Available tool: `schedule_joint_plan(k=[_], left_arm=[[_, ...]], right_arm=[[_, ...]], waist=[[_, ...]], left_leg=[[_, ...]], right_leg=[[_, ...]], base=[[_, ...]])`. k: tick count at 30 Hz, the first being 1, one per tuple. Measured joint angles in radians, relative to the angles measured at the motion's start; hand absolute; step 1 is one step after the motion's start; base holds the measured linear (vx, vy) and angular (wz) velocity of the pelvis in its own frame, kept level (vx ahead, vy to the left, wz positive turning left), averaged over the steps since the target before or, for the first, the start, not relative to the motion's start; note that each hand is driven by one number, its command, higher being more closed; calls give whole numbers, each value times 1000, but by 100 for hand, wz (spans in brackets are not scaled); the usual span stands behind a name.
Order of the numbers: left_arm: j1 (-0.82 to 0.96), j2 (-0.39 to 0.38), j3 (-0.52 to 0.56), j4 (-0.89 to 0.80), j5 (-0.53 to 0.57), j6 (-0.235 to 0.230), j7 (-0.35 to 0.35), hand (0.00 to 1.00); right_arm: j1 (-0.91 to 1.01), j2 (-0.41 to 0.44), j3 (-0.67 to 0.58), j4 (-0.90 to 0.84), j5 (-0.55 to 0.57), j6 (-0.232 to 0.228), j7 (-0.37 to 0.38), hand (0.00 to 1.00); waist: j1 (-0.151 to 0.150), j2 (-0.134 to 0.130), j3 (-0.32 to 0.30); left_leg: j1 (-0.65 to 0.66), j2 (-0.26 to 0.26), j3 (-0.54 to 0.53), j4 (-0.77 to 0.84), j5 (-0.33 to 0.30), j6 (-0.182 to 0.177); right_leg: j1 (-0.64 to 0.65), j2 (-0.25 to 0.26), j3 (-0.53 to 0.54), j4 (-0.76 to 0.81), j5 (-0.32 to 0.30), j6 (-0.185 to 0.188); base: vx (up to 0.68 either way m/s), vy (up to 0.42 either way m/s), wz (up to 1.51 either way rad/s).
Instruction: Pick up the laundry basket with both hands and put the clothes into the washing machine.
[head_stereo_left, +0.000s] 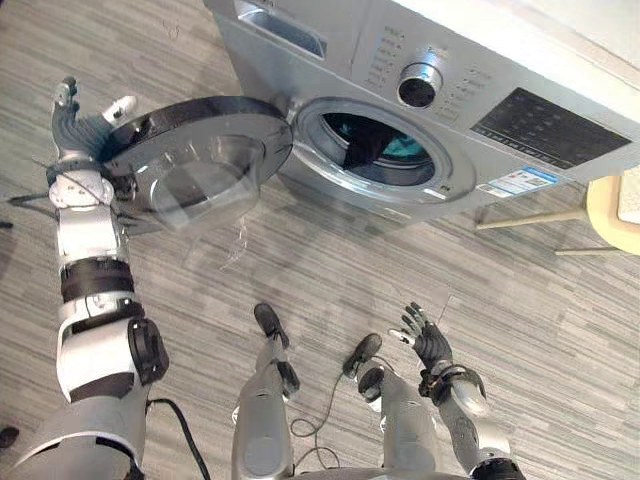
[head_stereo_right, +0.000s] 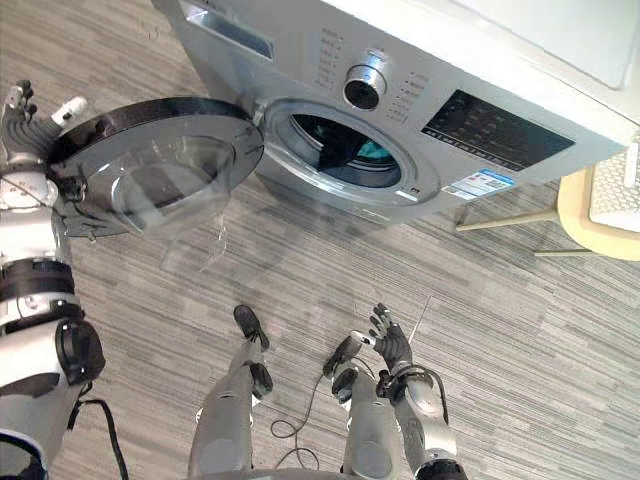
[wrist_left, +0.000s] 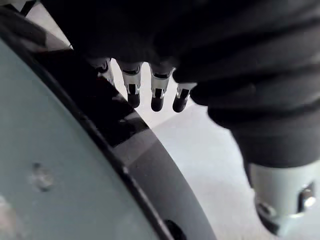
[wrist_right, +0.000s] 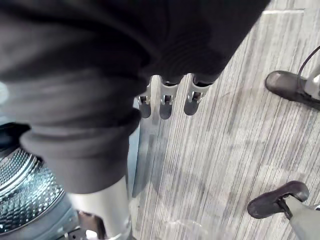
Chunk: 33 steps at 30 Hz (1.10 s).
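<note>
Since the clothes (head_stereo_left: 372, 146) sit inside the washing machine (head_stereo_left: 480, 60), its door (head_stereo_left: 190, 150) matters now: left hand (head_stereo_left: 72, 122), fingers straight, right by the outer rim; right hand (head_stereo_left: 428, 345), fingers loosely spread, well away.

Silver-grey front-loading washing machine (head_stereo_left: 340, 60): smooth satin metal-look front, shiny chrome round knob (head_stereo_left: 420, 85), glossy dark control panel (head_stereo_left: 550, 125), perforated bare-metal drum (wrist_right: 20, 190) with soft dark and teal cloth (head_stereo_left: 400, 148) inside. Its round open door (head_stereo_left: 200, 112) has a glossy black plastic rim that catches reflections, around a clear, smooth, glass-like bowl. Grey plank floor (head_stereo_left: 400, 270) is matt with streaky wood grain, the pale wooden stool (head_stereo_left: 612, 215) looks smooth, and the left hand (head_stereo_left: 78, 128) and right hand (head_stereo_left: 428, 342) have matt dark ribbed covers and satin silver fingers.
</note>
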Motion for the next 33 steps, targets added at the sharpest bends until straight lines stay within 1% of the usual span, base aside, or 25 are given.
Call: schedule_joint_plan(k=[3, 4, 5, 7, 10, 11, 12, 13, 14, 15, 16, 17, 19, 20, 22, 23, 24, 25, 27, 28, 29, 30, 31, 32, 33], left_arm=[[-22, 28, 23, 56, -23, -17, -6, 0], [-27, 29, 48, 73, -30, -18, -13, 0], [-33, 31, 106, 93, -51, -17, -35, 0], [-22, 28, 142, 94, -53, -16, -55, 0], [51, 18, 210, 92, -48, -16, -108, 0], [79, 15, 223, 92, -31, -16, -122, 0], [110, 7, 247, 92, -7, -15, -136, 0], [157, -4, 252, 92, 13, -14, -140, 0], [184, -14, 252, 91, 24, -14, -140, 0], [325, -48, 253, 97, 47, -6, -140, 0], [388, -97, 243, 133, 61, 4, -139, 0], [447, -143, 204, 180, 66, 18, -140, 0], [539, -227, 125, 238, 67, 37, -148, 0], [558, -253, 96, 245, 66, 40, -152, 0], [605, -358, -39, 288, 60, 60, -179, 0], [618, -394, -57, 306, 41, 65, -177, 0], [625, -407, -90, 317, 29, 65, -166, 0], [622, -418, -195, 346, 25, 69, -127, 0], [613, -417, -352, 386, 35, 72, -127, 0], [593, -441, -481, 400, 59, 72, -136, 0], [569, -475, -566, 401, 73, 67, -144, 0], [549, -485, -600, 410, 76, 57, -151, 0], [517, -526, -644, 419, 78, 43, -156, 0], [462, -596, -694, 420, 99, 20, -155, 0], [417, -648, -746, 420, 117, 3, -154, 0]], right_arm=[[-13, -1, 10, -3, 15, -3, 0, 0], [-13, -1, 10, -3, 16, -2, 0, 0], [-13, -2, 9, 1, 16, 1, 0, 0], [-13, -2, 9, 11, 14, 3, 1, 0], [-14, -3, 4, 50, 4, 21, 19, 0], [-17, -4, 1, 64, -6, 26, 27, 0], [-18, -3, -7, 76, -28, 31, 40, 0], [-21, -4, -19, 85, -39, 40, 47, 0], [-29, -7, -26, 95, -48, 46, 46, 0], [-58, -22, -37, 104, -88, 51, 47, 0], [-52, -30, -46, 107, -111, 53, 47, 0], [-47, -33, -58, 126, -126, 57, 48, 0], [-38, -27, -58, 143, -156, 65, 48, 0], [-37, -22, -58, 146, -159, 65, 48, 0], [-69, 0, -51, 209, -192, 67, 48, 0], [-89, 10, -42, 251, -194, 68, 48, 0], [-102, 17, -32, 279, -197, 69, 48, 0], [-129, 37, -9, 329, -214, 67, 50, 0], [-157, 64, -8, 404, -227, 68, 65, 0], [-158, 76, -10, 453, -231, 71, 67, 0], [-146, 91, -9, 490, -234, 83, 67, 0], [-140, 108, -7, 500, -237, 89, 67, 0], [-121, 107, -4, 502, -247, 88, 67, 0], [-115, 66, -5, 508, -260, 88, 67, 0], [-106, 31, -7, 526, -267, 88, 66, 0]], waist=[[0, 0, 0], [-1, -1, 0], [-1, -1, 0], [-1, -1, 0], [-2, 0, 0], [-2, 2, 1], [-1, 0, -2], [-9, -10, -8], [-8, -4, -10], [-7, 22, -26], [-9, 46, -47], [-6, 60, -77], [-12, 66, -151], [-13, 69, -167], [-23, 83, -212], [-27, 87, -231], [-36, 86, -243], [-54, 76, -261], [-79, 67, -277], [-101, 55, -289], [-118, 25, -308], [-120, 3, -317], [-139, -14, -325], [-157, 31, -332], [-175, 62, -351]], left_leg=[[-6, 11, 5, 0, 0, 0], [-6, 14, 8, 1, 0, 0], [-3, 21, 23, 2, 0, 0], [5, 26, 32, 2, 0, 0], [46, 42, 62, 3, 0, 0], [68, 53, 71, 5, 0, 0], [86, 62, 87, 17, 0, 0], [97, 49, 111, 38, -5, -6], [105, 54, 123, 43, -10, -13], [156, 67, 193, 56, -10, -13], [194, 62, 222, 59, -10, -13], [239, 53, 257, 57, -10, -13], [293, 37, 295, 61, -10, -13], [310, 33, 307, 61, -10, -13], [377, 14, 353, 58, -10, -13], [401, 4, 372, 52, -10, -13], [412, -2, 380, 52, -10, -13], [433, -20, 385, 45, -11, -14], [444, -24, 389, 54, -25, -34], [456, -20, 395, 83, -43, -60], [457, 2, 407, 171, -68, -93], [440, 25, 410, 244, -93, -112], [442, -2, 393, 199, -170, -153], [448, -31, 353, 3, -105, -104], [457, -29, 378, -38, -100, -98]], right_leg=[[-4, 11, -1, 0, 0, 0], [-3, 13, 0, 1, 0, 0], [-3, 18, 1, 6, 0, 0], [-3, 18, 2, 14, 0, 0], [-1, 8, 3, 84, 0, 0], [-13, -5, 6, 139, -2, 0], [-24, -15, 14, 125, -42, 7], [-6, -43, 17, 13, 29, 5], [10, -35, 29, 8, 17, 10], [37, -13, 65, -26, 17, 8], [65, -13, 79, -38, 17, 8], [91, -16, 103, -46, 18, 8], [131, -21, 124, -74, 21, 7], [144, -22, 131, -83, 23, 11], [196, -8, 168, -135, 61, 6], [207, -6, 189, -156, 78, 10], [217, -7, 201, -173, 86, 8], [230, -9, 237, -204, 109, 7], [216, -8, 279, -211, 129, -7], [214, -10, 304, -215, 141, -16], [216, -19, 336, -225, 161, -19], [220, -34, 354, -232, 176, -19], [227, -48, 383, -243, 190, -22], [228, -25, 391, -260, 217, -6], [233, -11, 398, -281, 207, 17]], base=[[143, -46, 2], [167, -52, -3], [166, -53, -5], [124, -43, -8], [140, -62, -15], [129, -108, -19], [132, -146, -6], [101, -143, 1], [165, -167, -41], [186, -121, -67], [208, -83, -85], [134, -6, -49], [167, -26, -41], [189, -43, -33], [107, -13, -45], [42, 6, -48], [81, -28, -60], [103, -54, -66], [100, -63, -66], [109, -80, -71], [93, -68, -78], [85, -78, -75], [-1, 36, -72], [0, 90, -79], [-8, 173, -63]])
